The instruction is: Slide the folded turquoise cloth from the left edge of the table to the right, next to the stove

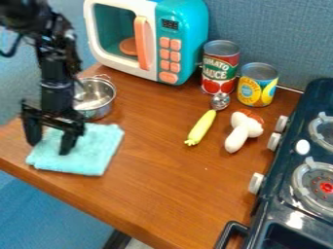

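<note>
My black gripper (pixel 48 141) hangs at the left of the table, low over a folded turquoise cloth (pixel 94 153), with its two fingers spread apart and nothing visible between them. Whether the fingertips touch the cloth, I cannot tell. Just behind the gripper, to its right, stands a small silver metal pot (pixel 98 97), partly hidden by the arm.
A toy microwave (pixel 181 29) stands at the back, beside a tomato sauce can (pixel 220 68) and a yellow can (pixel 257 85). A yellow toy corn cob, a silver scoop (pixel 201 127) and a white mushroom-like toy (pixel 240 133) lie mid-right. A dark toy stove (pixel 280 182) borders the right side.
</note>
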You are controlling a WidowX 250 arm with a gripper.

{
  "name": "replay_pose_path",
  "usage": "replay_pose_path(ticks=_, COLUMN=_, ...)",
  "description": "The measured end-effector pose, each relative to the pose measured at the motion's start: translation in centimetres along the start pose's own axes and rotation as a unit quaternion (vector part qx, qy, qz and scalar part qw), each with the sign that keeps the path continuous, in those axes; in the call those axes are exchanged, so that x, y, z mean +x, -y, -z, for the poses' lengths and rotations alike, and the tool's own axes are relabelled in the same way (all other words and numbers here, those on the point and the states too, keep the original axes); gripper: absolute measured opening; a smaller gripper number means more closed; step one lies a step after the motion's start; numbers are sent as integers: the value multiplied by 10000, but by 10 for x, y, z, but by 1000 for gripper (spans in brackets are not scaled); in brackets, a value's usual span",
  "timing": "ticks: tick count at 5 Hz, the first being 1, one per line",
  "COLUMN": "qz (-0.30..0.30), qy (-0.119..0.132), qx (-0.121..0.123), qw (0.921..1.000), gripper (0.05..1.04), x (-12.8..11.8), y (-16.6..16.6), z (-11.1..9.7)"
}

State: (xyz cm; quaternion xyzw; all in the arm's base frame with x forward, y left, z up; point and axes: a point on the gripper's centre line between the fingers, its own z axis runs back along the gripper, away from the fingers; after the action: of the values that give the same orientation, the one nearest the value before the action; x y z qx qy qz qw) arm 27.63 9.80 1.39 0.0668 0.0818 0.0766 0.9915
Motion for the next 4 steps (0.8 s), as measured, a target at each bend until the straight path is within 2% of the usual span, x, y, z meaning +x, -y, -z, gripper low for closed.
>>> replay_pose_path(ticks=1, qz=878, qy=-71, qx=140, qw=9960, gripper=1002, x=-11, y=49, z=-5)
replay_pose_path(ticks=2, qz=1226, qy=-78, qx=10, qw=9924, gripper=1002, x=-14, y=77, z=-7)
replay_pose_path(ticks=3, qz=1361, qy=-79, qx=-349, qw=9901, gripper=1002, x=-13, y=96, z=-8)
replay_pose_path(ticks=4, qz=1578, qy=37, qx=-357, qw=9868, gripper=1001, x=-2, y=113, z=-13)
